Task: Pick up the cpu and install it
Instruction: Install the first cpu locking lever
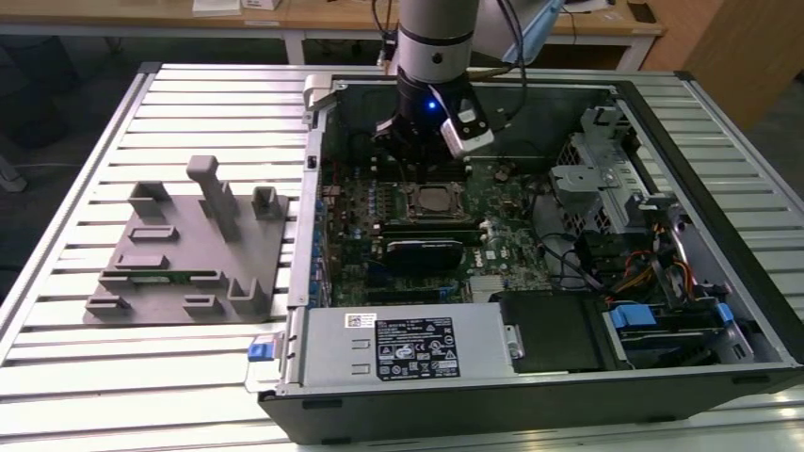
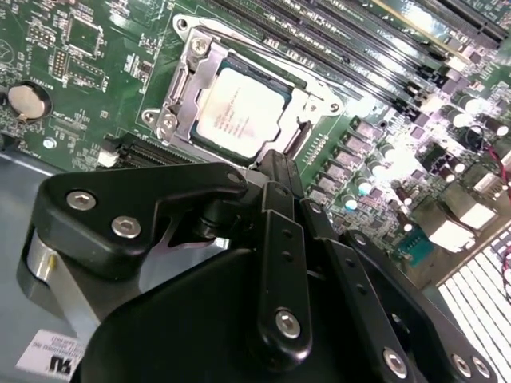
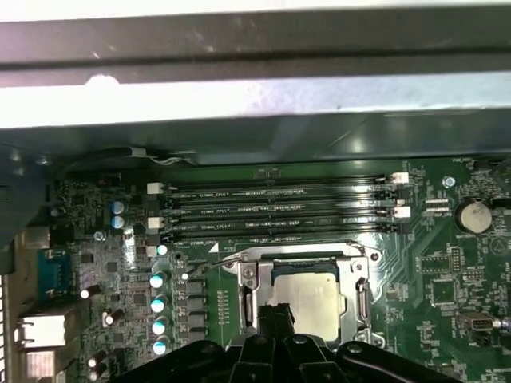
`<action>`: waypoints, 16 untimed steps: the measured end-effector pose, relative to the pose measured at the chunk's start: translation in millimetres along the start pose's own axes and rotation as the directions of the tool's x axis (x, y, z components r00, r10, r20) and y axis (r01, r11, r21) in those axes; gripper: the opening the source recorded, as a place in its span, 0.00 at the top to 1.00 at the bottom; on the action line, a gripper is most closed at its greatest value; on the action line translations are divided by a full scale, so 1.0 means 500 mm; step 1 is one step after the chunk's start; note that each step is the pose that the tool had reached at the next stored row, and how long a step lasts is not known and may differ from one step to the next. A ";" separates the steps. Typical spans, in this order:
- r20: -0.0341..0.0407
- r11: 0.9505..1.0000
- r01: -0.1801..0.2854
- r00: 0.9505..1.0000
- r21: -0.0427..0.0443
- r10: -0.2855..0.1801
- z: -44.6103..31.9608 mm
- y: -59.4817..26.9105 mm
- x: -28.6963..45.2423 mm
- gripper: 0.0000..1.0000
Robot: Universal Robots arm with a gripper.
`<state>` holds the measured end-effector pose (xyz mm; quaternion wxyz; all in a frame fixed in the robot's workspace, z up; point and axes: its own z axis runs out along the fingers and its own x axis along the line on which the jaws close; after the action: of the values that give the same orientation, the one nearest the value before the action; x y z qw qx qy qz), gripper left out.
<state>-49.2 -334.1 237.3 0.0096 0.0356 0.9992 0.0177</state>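
The cpu (image 1: 436,198) lies flat in the motherboard socket, its silvery top (image 2: 239,108) framed by the metal socket bracket (image 2: 188,76). In the first wrist view the cpu (image 3: 307,299) sits just beyond the fingertips. My gripper (image 1: 409,155) hangs inside the open computer case, a little above the socket's edge. Its black fingers (image 2: 279,207) are pressed together, and the gripper (image 2: 275,159) is shut with nothing between them. Seen in the first wrist view, the gripper (image 3: 275,311) overlaps the cpu's near edge.
A grey fixture plate (image 1: 188,254) with upright blocks lies on the slatted table at the exterior view's left. Inside the case are memory slots (image 3: 279,207), a coin battery (image 3: 473,215), the power supply (image 1: 402,348) and a drive cage (image 1: 603,179). The case wall (image 3: 239,104) stands close behind.
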 end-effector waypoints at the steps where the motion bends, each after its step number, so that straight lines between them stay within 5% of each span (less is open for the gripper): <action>1: 0.000 1.000 0.000 1.000 0.000 0.000 -0.004 0.000 0.000 0.89; 9: 0.000 1.000 0.000 1.000 0.000 0.000 -0.030 0.001 -0.001 0.89; 16: 0.000 1.000 0.000 1.000 -0.002 0.000 -0.032 0.000 0.010 0.89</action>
<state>-54.5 -334.5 253.4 0.0096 0.0356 0.9991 0.0187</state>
